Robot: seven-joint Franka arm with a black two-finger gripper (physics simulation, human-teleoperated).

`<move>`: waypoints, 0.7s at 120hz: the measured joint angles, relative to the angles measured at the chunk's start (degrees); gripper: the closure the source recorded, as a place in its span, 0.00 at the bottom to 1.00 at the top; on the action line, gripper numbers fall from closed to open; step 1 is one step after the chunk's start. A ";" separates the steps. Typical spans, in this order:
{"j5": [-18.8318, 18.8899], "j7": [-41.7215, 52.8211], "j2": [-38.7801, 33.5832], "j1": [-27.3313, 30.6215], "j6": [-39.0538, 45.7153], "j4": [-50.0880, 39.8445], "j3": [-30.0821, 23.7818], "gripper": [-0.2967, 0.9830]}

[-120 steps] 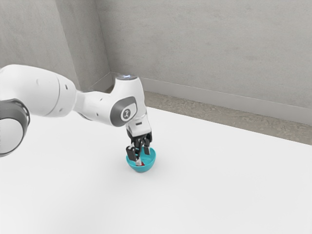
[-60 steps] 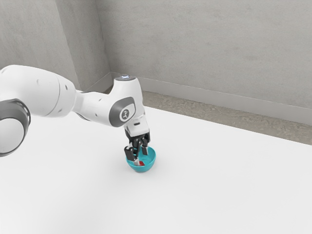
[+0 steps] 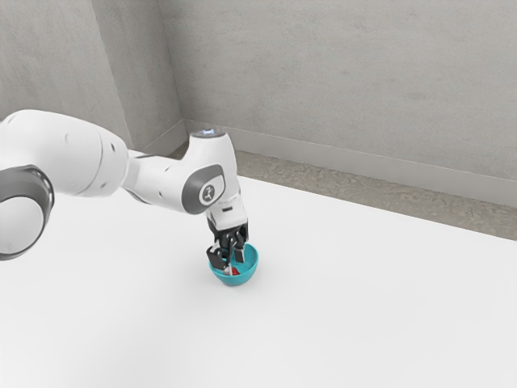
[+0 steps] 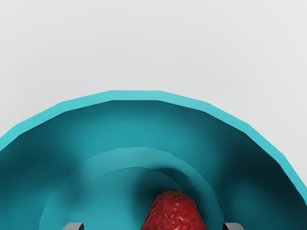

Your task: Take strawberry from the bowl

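My gripper (image 3: 229,263) reaches down into the teal bowl (image 3: 249,268), its fingers spread apart. Low in the bowl, the red strawberry (image 3: 235,272) is partly visible beside a fingertip. In the wrist view, the tips of my open gripper (image 4: 153,226) stand wide apart at the lower edge. Between them lies the strawberry (image 4: 173,213), closer to one fingertip, with a gap on either side; its lower part is cut off. The bowl (image 4: 136,95) curves around it.
The bowl stands on a white table (image 3: 347,307), whose far edge runs in front of a grey wall (image 3: 339,81). My arm comes in over the table from the exterior view's left.
My hand has shifted slightly toward the exterior view's left, then dipped a little into the bowl. More of the strawberry shows beside the fingers. The bowl has stayed put.
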 joint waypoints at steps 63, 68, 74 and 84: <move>-0.29 -0.01 0.31 0.00 0.55 -0.23 0.00 0.65; -0.30 -0.02 0.40 0.00 0.68 -0.24 0.00 0.66; -0.31 -0.04 0.54 0.00 0.82 -0.28 0.00 0.67; -0.32 -0.08 0.78 0.00 1.07 -0.32 0.00 0.69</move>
